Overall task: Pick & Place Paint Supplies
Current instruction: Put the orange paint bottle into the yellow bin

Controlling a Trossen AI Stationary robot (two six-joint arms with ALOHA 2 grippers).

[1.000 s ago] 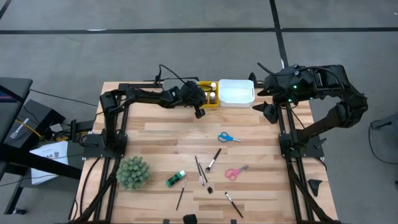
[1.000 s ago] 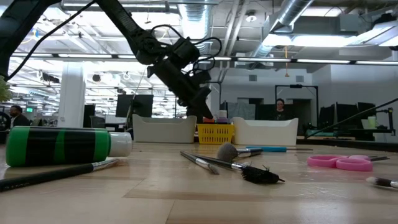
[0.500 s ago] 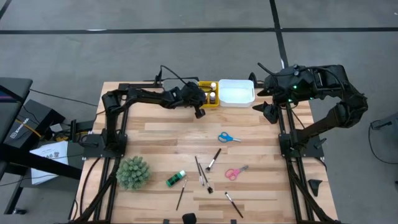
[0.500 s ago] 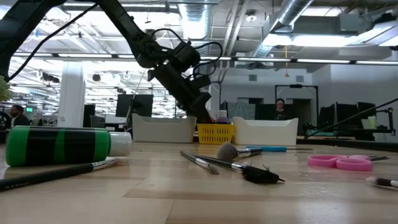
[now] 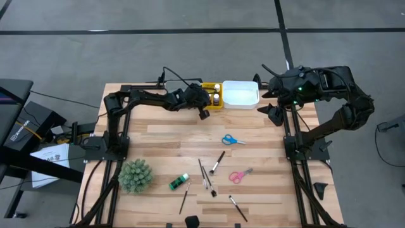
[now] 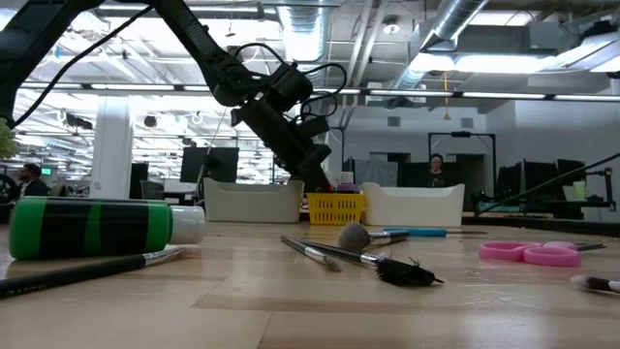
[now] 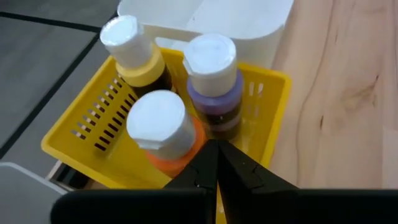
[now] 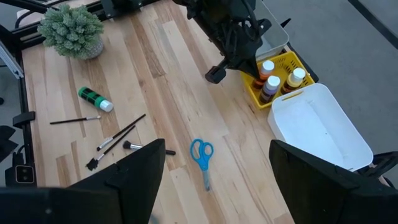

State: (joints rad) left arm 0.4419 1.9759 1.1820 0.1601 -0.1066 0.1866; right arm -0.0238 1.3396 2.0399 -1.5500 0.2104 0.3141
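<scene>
My left gripper [image 5: 203, 115] [image 7: 214, 149] is shut and empty. It hovers at the near side of the yellow tray [image 5: 214, 103] by the far edge. That tray holds three white-capped paint bottles standing upright: orange [image 7: 163, 127], yellow [image 7: 134, 53] and purple-blue [image 7: 212, 78]. My right gripper [image 5: 275, 114] [image 8: 214, 186] waits open at the far right edge. On the table lie blue scissors [image 5: 233, 140], pink scissors [image 5: 240, 175], a green paint bottle [image 5: 178, 182] on its side, and several dark-handled brushes [image 5: 217, 162] [image 5: 204, 174] [image 5: 185, 197] [image 5: 237, 208].
A white tray [image 5: 240, 94] stands right of the yellow one, and a grey tray [image 8: 273, 45] beside it on the left. The spiky green plant ball [image 5: 135, 175] sits near the table's left near corner. Bare wood lies between the trays and the scissors.
My left gripper has barely moved and stays shut. Nothing on the table has moved.
</scene>
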